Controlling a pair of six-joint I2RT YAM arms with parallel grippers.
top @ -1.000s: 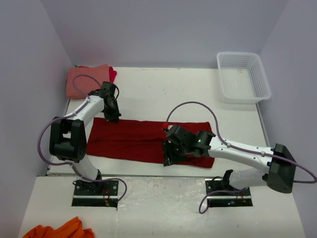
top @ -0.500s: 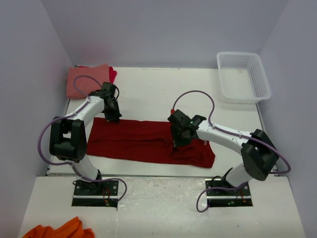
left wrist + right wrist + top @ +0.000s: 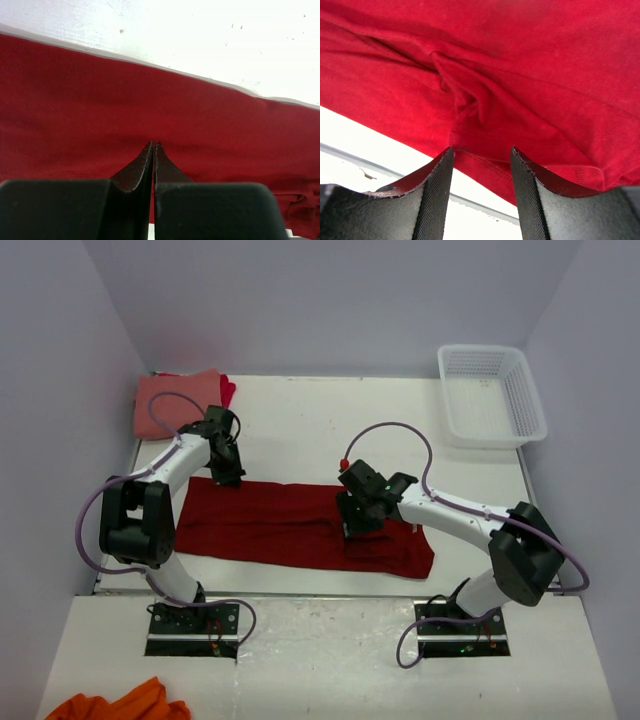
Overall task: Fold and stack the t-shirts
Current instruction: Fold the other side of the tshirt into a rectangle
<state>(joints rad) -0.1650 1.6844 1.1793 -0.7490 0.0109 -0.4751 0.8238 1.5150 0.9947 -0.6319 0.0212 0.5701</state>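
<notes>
Two grippers are at the dark red t-shirt (image 3: 290, 525), a long folded strip across the near half of the table (image 3: 330, 430). Left gripper (image 3: 153, 145) closed, tips hovering above its far-left part, not touching it. Right gripper (image 3: 481, 155) open, straddling a bunched hem, likely lining up a grasp.

The big t-shirt (image 3: 270, 522) is dark red; the far t-shirt (image 3: 175, 400) looks salmon-pink.
</notes>
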